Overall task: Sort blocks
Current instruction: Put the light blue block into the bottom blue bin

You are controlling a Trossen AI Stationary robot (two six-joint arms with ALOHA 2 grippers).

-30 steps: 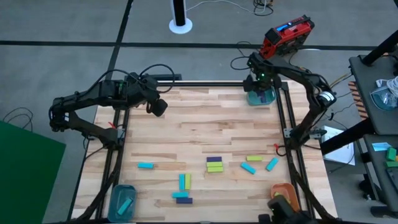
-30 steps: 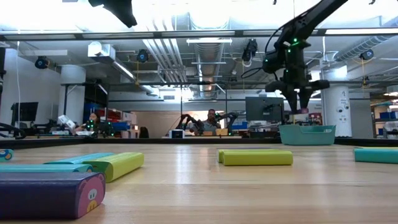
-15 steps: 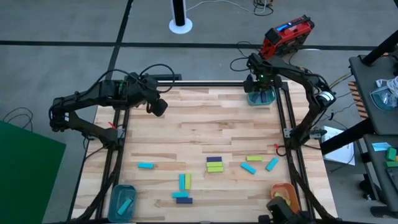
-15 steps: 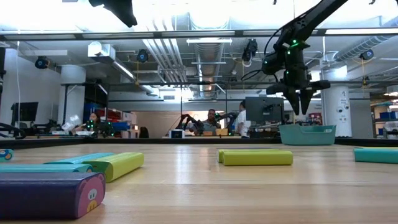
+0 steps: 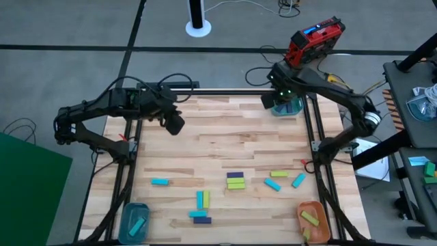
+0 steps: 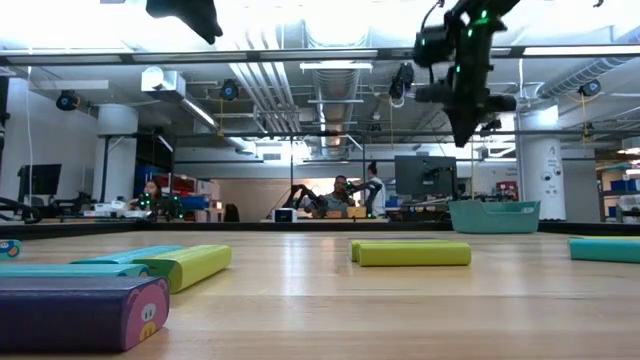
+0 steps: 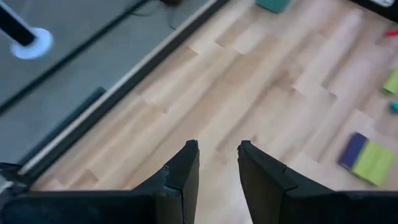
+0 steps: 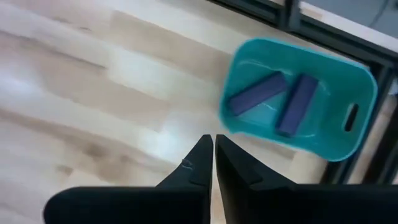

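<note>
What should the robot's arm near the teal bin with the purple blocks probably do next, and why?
Probably swing back toward the loose blocks. The right claw is shut and empty, raised beside the teal bin, which already holds two purple blocks. More purple ones remain on the table, such as the purple block stacked against a yellow-green one, so fetching that seems the likely next move.
</note>
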